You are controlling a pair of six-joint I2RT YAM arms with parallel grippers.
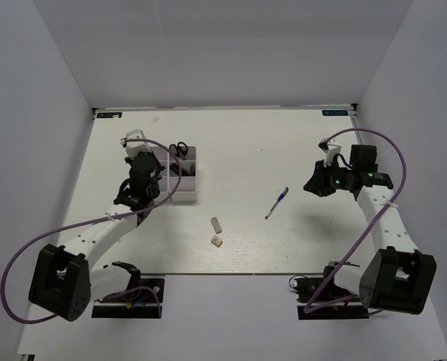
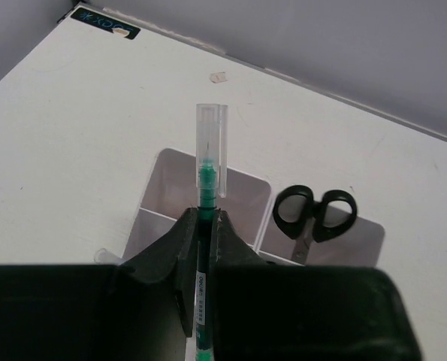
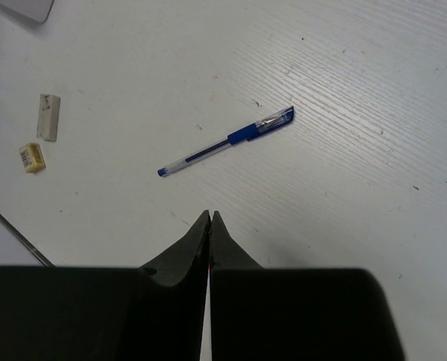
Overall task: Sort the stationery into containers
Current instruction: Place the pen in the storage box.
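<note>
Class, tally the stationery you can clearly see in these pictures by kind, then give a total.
Pens: 2 (green pen, blue pen)
Erasers: 2 (pale eraser, yellowish eraser)
Scissors: 1
Total: 5
The tray is partly hidden, so only what shows is counted.

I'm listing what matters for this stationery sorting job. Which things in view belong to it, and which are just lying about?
Part of the job:
- green pen, held in the left gripper
- blue pen
- pale eraser
- yellow eraser
- scissors
- white tray

Just there:
- purple cables
- black corner label
</note>
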